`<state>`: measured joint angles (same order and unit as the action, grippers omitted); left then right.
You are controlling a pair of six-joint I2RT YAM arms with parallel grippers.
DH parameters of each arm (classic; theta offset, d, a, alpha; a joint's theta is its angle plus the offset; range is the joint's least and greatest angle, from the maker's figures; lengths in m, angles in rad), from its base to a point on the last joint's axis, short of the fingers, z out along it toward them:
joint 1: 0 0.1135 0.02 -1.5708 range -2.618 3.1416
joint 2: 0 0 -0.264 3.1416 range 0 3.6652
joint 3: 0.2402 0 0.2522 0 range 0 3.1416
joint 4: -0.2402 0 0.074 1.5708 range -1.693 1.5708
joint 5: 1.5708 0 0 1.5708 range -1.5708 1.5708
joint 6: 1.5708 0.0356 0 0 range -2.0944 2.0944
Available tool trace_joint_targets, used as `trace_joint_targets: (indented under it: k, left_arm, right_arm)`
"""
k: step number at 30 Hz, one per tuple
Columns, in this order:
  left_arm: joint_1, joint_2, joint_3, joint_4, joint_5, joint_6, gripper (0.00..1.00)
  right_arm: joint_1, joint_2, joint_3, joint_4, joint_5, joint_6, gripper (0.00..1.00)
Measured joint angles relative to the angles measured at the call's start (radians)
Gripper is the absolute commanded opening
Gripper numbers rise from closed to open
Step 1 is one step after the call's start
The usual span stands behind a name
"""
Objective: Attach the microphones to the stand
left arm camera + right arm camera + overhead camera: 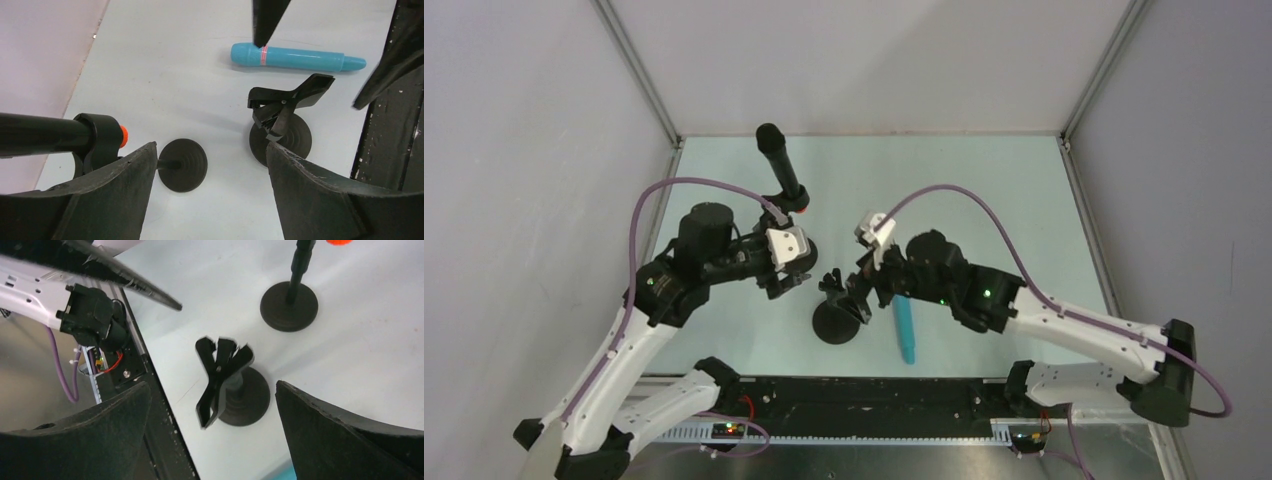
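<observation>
The black microphone (779,165) with its orange-red end cap (123,136) sits in the clip of the far stand (182,165) and points up and back. The turquoise microphone (905,328) lies flat on the table; it also shows in the left wrist view (295,57). The second stand (837,322) has an empty X-shaped clip (220,372). My left gripper (789,282) is open and empty beside the mounted microphone's stand. My right gripper (856,290) is open and empty just over the empty clip, with the turquoise microphone to its right.
A black rail (874,400) runs along the table's near edge. Grey walls with metal frame posts (639,70) close in the pale green table (984,180) at left, back and right. The two grippers hang close together over the stands.
</observation>
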<state>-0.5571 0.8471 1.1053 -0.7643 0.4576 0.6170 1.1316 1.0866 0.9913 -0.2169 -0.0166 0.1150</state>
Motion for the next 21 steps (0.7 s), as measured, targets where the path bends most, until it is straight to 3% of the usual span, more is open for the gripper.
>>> trace_joint_targets:
  k: [5, 12, 16, 21]
  left_arm:
    - [0.043, -0.023, 0.000, 0.000, 0.018, -0.001, 0.87]
    - [0.105, -0.065, 0.000, 0.000, 0.051, -0.009, 0.88]
    - [0.109, -0.064, 0.000, 0.000, 0.055, -0.009, 0.88]
    - [0.110, -0.056, 0.002, 0.000, 0.054, -0.009, 0.88]
  right_arm:
    - [-0.063, 0.117, 0.066, 0.009, -0.132, -0.048, 0.90]
    - [-0.055, 0.185, 0.071, -0.014, -0.240, -0.090, 0.80]
    - [-0.045, 0.203, 0.080, -0.024, -0.249, -0.130, 0.60]
    - [-0.056, 0.215, 0.082, -0.025, -0.267, -0.199, 0.26]
